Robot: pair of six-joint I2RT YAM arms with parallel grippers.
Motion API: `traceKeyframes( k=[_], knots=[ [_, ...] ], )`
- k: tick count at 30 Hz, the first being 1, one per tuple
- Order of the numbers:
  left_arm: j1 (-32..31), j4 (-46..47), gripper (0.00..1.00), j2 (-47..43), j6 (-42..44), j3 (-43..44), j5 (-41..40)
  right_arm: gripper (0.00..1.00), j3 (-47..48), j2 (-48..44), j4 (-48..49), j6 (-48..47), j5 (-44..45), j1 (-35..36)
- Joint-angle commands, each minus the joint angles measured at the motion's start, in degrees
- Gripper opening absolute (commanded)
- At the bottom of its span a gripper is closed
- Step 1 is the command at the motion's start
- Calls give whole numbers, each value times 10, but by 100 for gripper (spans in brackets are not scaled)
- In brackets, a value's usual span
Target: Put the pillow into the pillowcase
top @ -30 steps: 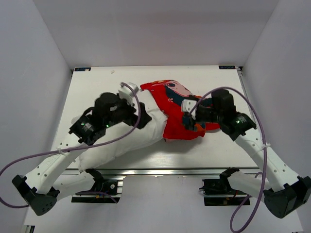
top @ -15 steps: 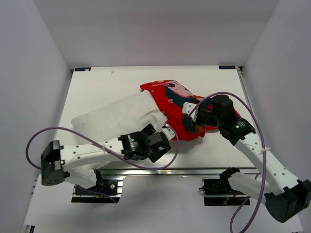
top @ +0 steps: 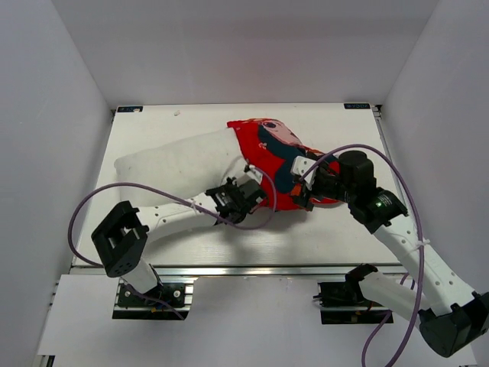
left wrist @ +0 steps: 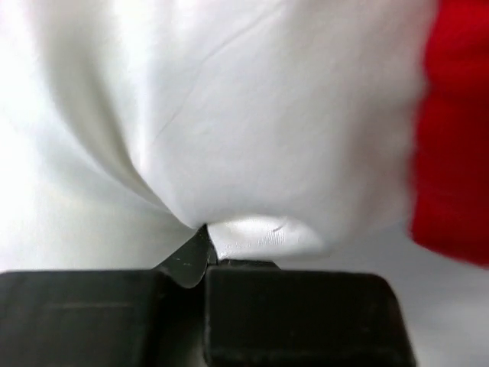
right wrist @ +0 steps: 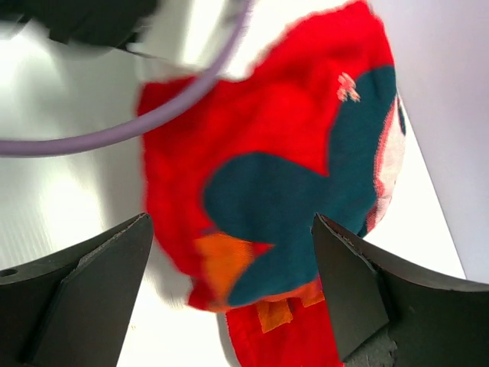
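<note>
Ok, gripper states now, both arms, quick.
Left gripper: shut, pinching a fold of the pillow.
Right gripper: open, jaws wide over the pillowcase, holding nothing.

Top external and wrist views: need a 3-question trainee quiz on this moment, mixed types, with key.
1. True or false: the pillow lies wholly inside the pillowcase.
2. What is the left gripper pinching? A) white pillow fabric B) red pillowcase fabric C) nothing
3. Fill in: the right gripper, over the pillowcase, has its jaws ____.

Key: 1 false, most of the pillow sticks out to the left; 2 A; 3 open.
</note>
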Motion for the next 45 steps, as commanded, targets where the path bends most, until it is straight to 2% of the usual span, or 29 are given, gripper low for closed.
traceKeyframes(
  k=[1,3,4,5,7,8,9,10,12,13,14,16,17,18,20,22,23,27,30,32,34,36,40,44,45],
  knots=[
    [20,26,0,-41,-21,103,123,89,12,-32,50,49,1,-5],
    [77,27,0,-81,-63,152,241,89,19,-38,59,77,-4,-8],
    [106,35,0,-92,-86,166,387,89,23,-42,63,91,-6,-8],
    [173,40,0,-102,-107,176,460,89,33,-43,72,103,-7,-10],
    [237,55,0,-106,-180,207,608,89,41,-47,86,149,-5,-13],
    [288,60,0,-100,-226,217,716,89,48,-49,104,163,-5,-13],
    [311,70,0,-91,-248,224,763,89,50,-50,113,174,-4,-15],
    [344,109,0,-86,-309,225,849,89,56,-51,126,192,-3,-15],
    [369,179,0,-82,-392,205,921,89,62,-51,133,204,1,-15],
    [388,267,0,-82,-439,173,946,89,64,-48,133,214,9,-15],
    [393,320,0,-82,-539,153,986,89,64,-44,133,220,17,-15],
    [406,480,0,-82,-639,91,1004,87,61,-29,127,246,44,-15],
    [409,527,0,-80,-733,72,1009,86,57,-23,129,258,53,-15],
    [409,628,0,-77,-778,54,1009,86,52,-9,135,267,55,-15],
    [408,709,0,-63,-889,27,1009,84,51,10,144,302,55,-15],
    [408,761,0,-56,-927,27,1006,82,57,49,170,331,56,-15],
    [408,758,0,-54,-931,43,1007,81,61,66,177,359,64,-13],
    [408,743,0,-48,-930,66,1013,80,118,200,183,405,187,-3],
    [408,747,0,-56,-930,48,1007,80,167,259,179,413,192,-3],
    [408,752,0,-61,-931,37,1003,78,164,268,221,410,193,0],
    [408,753,0,-69,-930,23,1001,75,164,282,259,400,233,6],
    [409,753,0,-74,-931,16,1001,74,177,304,259,397,297,8],
    [416,754,0,-81,-930,-10,1007,72,181,316,286,370,320,0],
    [419,764,0,-85,-932,-42,1006,58,173,328,322,352,270,-1],
    [420,764,0,-87,-932,-46,1004,46,182,341,326,350,260,-2]
  ],
)
